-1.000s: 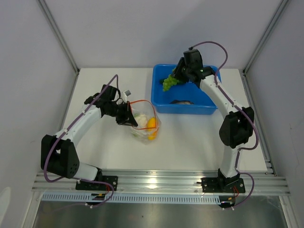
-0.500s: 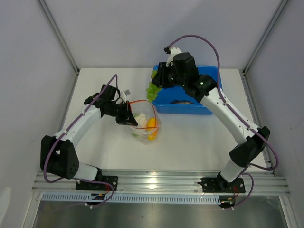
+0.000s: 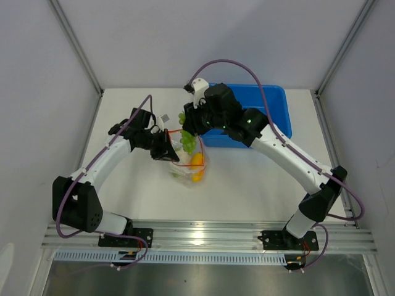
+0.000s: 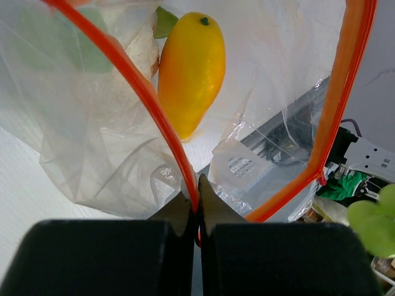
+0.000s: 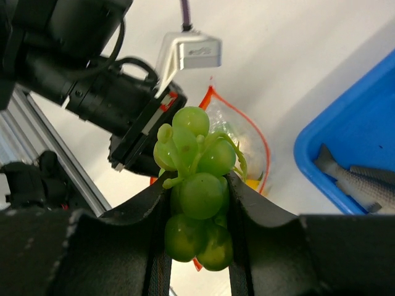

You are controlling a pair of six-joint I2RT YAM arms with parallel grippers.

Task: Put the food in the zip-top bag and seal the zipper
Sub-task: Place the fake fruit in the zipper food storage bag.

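**Green cluster held over the open bag mouth**

Left gripper (image 4: pixel 197 200) — jaws clenched tight on the orange-red zipper strip (image 4: pixel 143 89) of the clear crinkly plastic zip-top bag (image 4: pixel 74 142). The pinch is at the near rim, and from there the strip runs round in a wide loop, so the mouth stands open. The bag sits on the white table (image 3: pixel 259 179), just left of the blue plastic bin (image 3: pixel 274 102).

Inside the bag: an orange-yellow toy mango (image 4: pixel 190 68), lying against the film with its dark stem end uppermost in the wrist view. Beside it is a white toy cauliflower with green leaves (image 4: pixel 147 43), partly veiled by the plastic.

Right gripper (image 5: pixel 199 206) — jaws partly closed, grasping a bright green pea-like toy cluster (image 5: pixel 196 154) between both fingers. The top beads stick out past the fingertips. From overhead the cluster hangs over the far side of the bag's mouth, close to the left gripper. I cannot tell whether it touches the rim.

In the bin's corner lies a grey toy fish (image 5: pixel 352 179), well apart from both grippers.
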